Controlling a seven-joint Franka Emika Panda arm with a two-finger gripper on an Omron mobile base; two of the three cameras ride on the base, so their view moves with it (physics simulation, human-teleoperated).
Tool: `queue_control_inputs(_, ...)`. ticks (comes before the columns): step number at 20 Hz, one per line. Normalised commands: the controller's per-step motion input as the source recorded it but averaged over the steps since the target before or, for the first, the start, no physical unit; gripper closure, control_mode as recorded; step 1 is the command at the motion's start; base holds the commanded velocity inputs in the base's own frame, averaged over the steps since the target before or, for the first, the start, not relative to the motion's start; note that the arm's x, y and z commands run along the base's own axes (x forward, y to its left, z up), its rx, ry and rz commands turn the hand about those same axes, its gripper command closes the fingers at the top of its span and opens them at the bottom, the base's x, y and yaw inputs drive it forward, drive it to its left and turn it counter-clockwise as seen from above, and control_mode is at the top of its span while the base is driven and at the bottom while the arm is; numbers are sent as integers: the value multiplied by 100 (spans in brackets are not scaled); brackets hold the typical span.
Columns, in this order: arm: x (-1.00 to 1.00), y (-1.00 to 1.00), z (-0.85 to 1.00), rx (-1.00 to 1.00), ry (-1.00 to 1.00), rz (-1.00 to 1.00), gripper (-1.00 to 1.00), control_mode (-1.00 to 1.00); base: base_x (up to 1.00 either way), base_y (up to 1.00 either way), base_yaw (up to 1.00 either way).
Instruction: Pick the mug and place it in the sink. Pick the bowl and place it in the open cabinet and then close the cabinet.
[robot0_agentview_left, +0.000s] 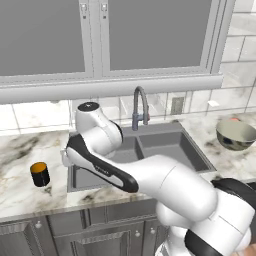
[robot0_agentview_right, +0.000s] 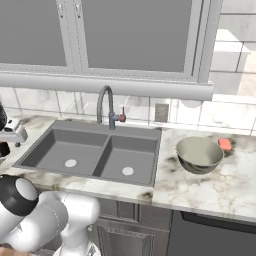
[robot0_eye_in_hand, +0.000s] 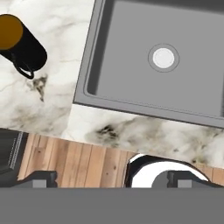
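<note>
Hand view looks straight down: at ten o'clock the mug (robot0_eye_in_hand: 22, 43) stands on the marble worktop (robot0_eye_in_hand: 52, 100), and from twelve to three o'clock lies the sink (robot0_eye_in_hand: 131, 52), with nothing in it. The end effector (robot0_eye_in_hand: 109, 179) hovers over the worktop's front edge, its fingers spread wide, holding nothing. In the left base view, the bowl (robot0_agentview_left: 235, 135) sits on the worktop at three o'clock, well apart from the mug. I'd judge nothing is done yet: mug first, then bowl and cabinet door.
</note>
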Motion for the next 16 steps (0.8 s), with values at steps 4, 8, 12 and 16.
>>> queue_control_inputs(4, -6, 42, -17, 1, 0, 0, -100, -100, 0, 0, 0)
queue_control_inputs(8, 0, 41, -17, 2, 0, 0, -100, -100, 0, 0, 0)
queue_control_inputs(12, 0, 36, -12, 0, 0, 0, -100, -100, 0, 0, 0)
queue_control_inputs(16, 0, 41, -6, 0, 0, 0, -100, -100, 0, 0, 0)
